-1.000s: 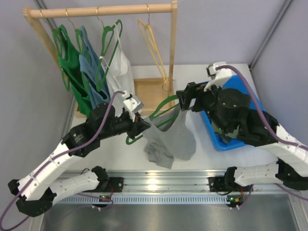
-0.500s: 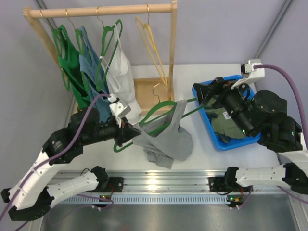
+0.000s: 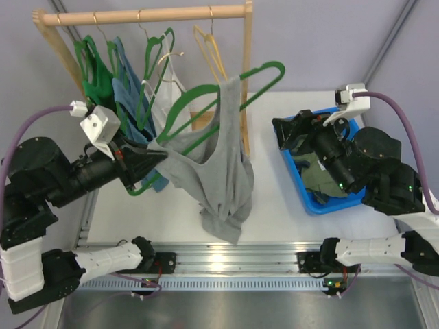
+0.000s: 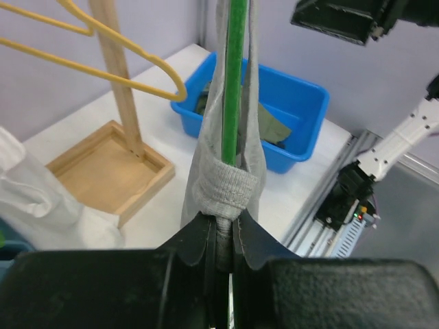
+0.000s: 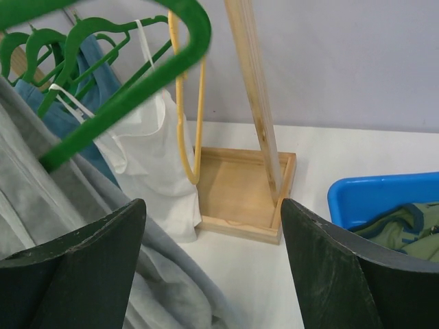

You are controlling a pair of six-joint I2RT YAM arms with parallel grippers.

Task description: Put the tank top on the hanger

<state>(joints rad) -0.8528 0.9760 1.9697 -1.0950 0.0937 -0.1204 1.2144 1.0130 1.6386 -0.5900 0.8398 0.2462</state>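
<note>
Left gripper [image 4: 223, 229] clenched on one end of the thin bright green hanger [image 4: 236, 82]. The light grey knit tank top [image 3: 219, 171] hung from it, aloft at centre. Right gripper [image 3: 282, 131], at 3 o'clock, was spread and empty. I judged the dressing nearly done. Next: check the straps, then hook it on the wooden rail [image 3: 144, 15] at 12 o'clock.

- The tank top [image 3: 219, 171] is plain light grey with no print, and its strap is ribbed.
- The hanger [image 4: 236, 82] inside it is bright green.
- The spare hanger [image 4: 180, 88] at the far rail is yellow.
- The bin [image 4: 302, 92] on the right is bright blue, and the cloth [image 5: 405, 229] in it is olive green.
- The rack [image 5: 252, 89] is pale bare wood.
- The far-left clothes are a dark green garment [image 3: 103, 96], a dusty blue top [image 3: 127, 89] and a white top [image 5: 158, 157].
</note>
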